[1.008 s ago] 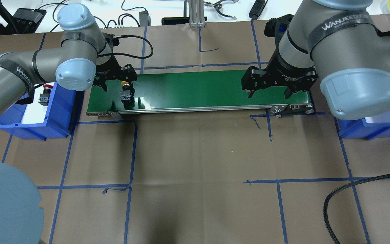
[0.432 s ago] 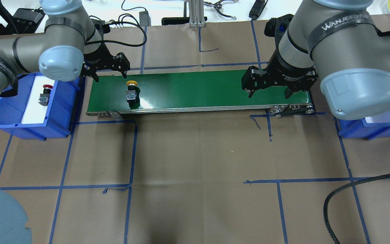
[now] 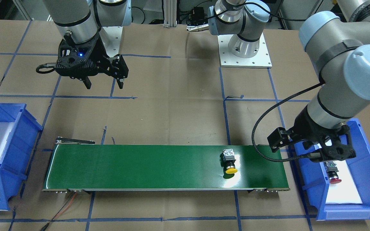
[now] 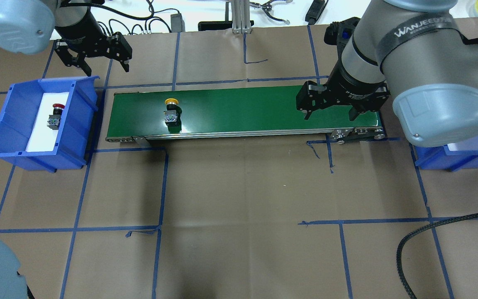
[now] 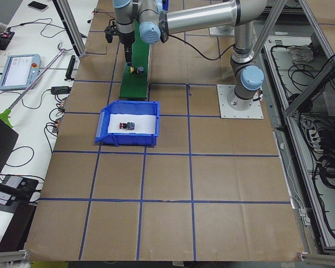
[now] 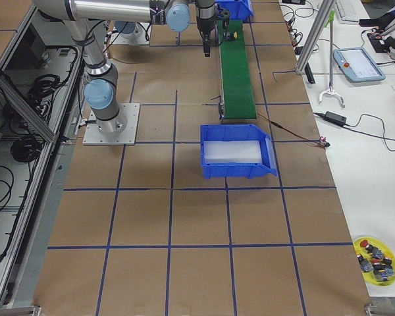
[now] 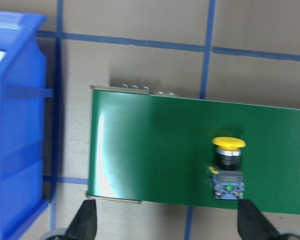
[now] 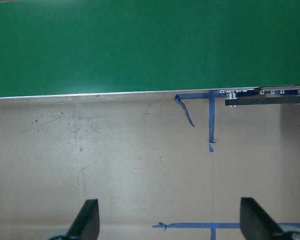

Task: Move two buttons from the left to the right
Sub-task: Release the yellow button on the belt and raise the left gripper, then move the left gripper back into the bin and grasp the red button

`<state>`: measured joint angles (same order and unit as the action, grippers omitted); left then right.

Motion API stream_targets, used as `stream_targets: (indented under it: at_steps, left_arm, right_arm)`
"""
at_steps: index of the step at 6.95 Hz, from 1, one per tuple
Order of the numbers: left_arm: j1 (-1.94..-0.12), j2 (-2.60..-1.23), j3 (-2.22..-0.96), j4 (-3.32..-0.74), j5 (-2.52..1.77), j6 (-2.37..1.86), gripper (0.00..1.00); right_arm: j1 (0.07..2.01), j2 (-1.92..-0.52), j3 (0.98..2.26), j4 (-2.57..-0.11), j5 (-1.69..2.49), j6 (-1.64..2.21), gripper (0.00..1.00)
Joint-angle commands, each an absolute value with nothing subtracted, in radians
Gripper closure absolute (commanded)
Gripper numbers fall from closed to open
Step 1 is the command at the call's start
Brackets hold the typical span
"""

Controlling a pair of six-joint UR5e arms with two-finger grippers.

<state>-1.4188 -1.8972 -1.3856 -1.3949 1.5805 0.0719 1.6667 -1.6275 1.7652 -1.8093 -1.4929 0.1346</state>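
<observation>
Front-facing view: the yellow button [image 3: 229,162] lies on its side on the green belt [image 3: 140,166], toward the belt's end on the robot's left, cap pointing away from the robot. The red button [image 3: 332,173] lies inside the left bin [image 3: 313,186] on its white liner. The left tool [image 3: 312,149] hangs over that bin's robot-side end, jaws apart and holding nothing. The right tool [image 3: 104,85] hangs above the brown desk [image 3: 172,112] on the robot's side of the belt, jaws also apart (nothing between them). The right bin [image 3: 14,141] stands off the belt's other end.

Overhead view: the left tool shows past the far corner of the left bin. The right tool shows over the belt's right end. The yellow button is well apart from both.

Left side view: the red button sits near the middle of the near bin; the yellow one is a small speck on the belt beyond it.

Right side view: the right bin stands just beside the belt's near end.

Left wrist view: both fingers [image 7: 85,222] spread wide, the yellow button below, close to the right-hand finger (not touching).

Right wrist view: the fingers [image 8: 87,220] stand wide apart over bare desk and blue tape [image 8: 210,120], with the belt edge above.
</observation>
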Motion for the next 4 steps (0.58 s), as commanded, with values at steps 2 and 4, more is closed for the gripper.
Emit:
stream_targets:
  at_steps: [2,4]
  left_arm:
    - [-1.246,-1.902,-1.390,-1.401,1.583,0.295,0.00]
    - [-1.104,-1.923,-1.396,-1.399,1.583,0.510,0.00]
  right_arm:
    - [1.666,-1.628,1.766,-1.809,-1.493,0.135,0.00]
    - [1.667,-1.632,1.767,-1.809,-1.493,0.135,0.00]
